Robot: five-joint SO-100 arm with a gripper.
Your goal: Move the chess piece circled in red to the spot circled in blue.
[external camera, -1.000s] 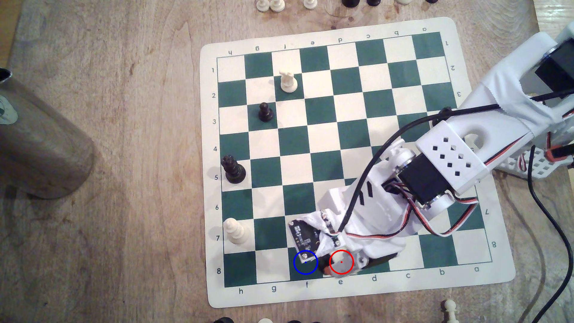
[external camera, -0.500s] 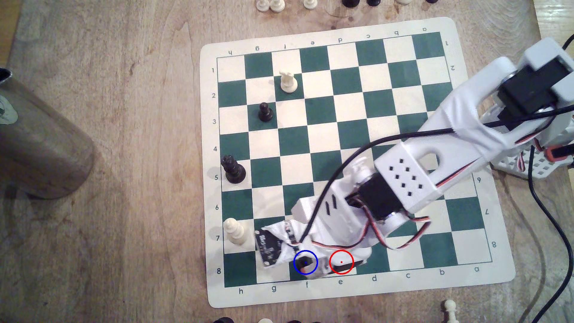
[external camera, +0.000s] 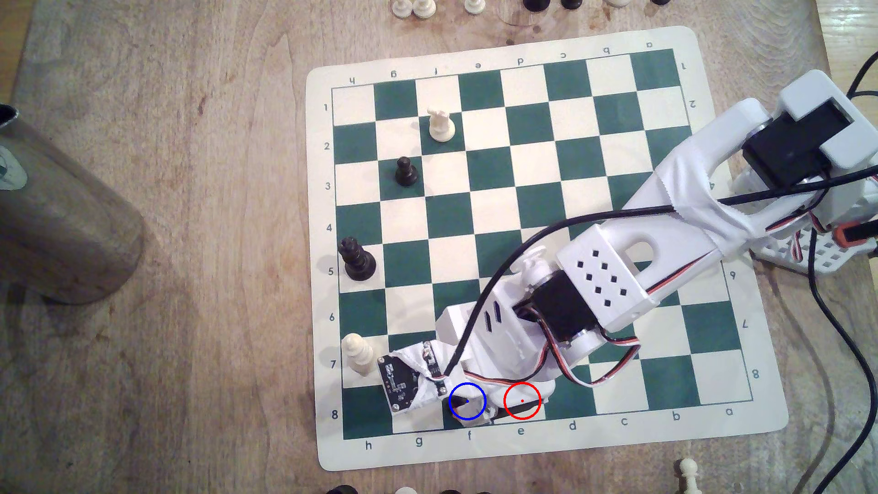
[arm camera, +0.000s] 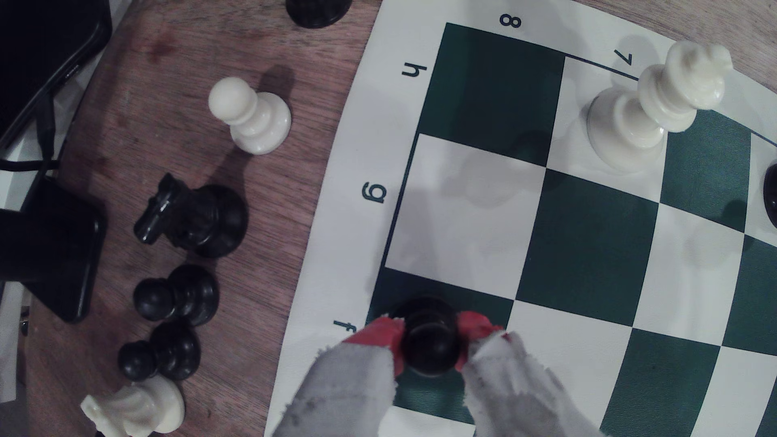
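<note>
- You are at the placing step; the gripper is clamped on the black chess piece, one red fingertip on each side of it.
- The piece is over the dark green f8 square, which the blue ring marks in the exterior view; whether its base touches the chessboard I cannot tell.
- Next, I judge, you lower it until it stands; then open the gripper slowly and lift straight up, so the piece does not tip.
- Keep away from the white piece on h7.
</note>
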